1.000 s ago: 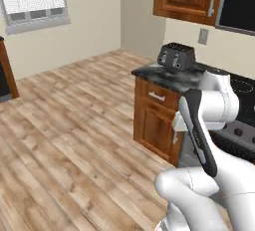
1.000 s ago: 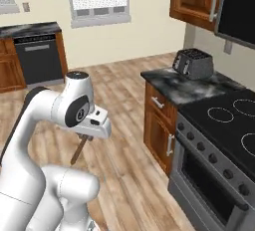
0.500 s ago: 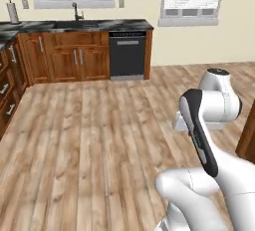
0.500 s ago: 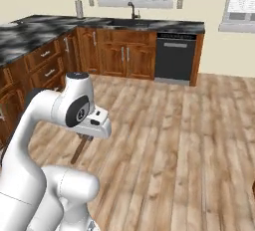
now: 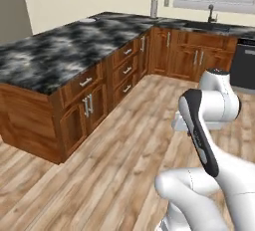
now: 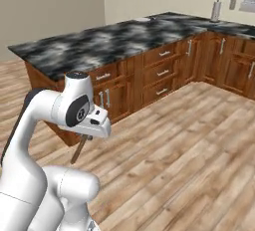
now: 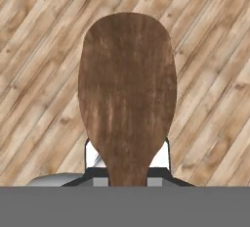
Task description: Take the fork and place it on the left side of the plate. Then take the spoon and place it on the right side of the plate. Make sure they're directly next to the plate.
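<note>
Claw (image 7: pixel 128 172) gripping spoon (image 7: pixel 127 94), apparently over open floor (image 7: pixel 210 74)

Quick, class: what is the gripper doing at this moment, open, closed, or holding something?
Gripper: closed on the wooden spoon, bowl pointing away from the hand, above the wood floor.

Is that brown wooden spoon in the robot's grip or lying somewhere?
In its grip. The brown wooden spoon rises from between the gripper's jaws, above the wooden floor, its bowl hanging below the hand.
</note>
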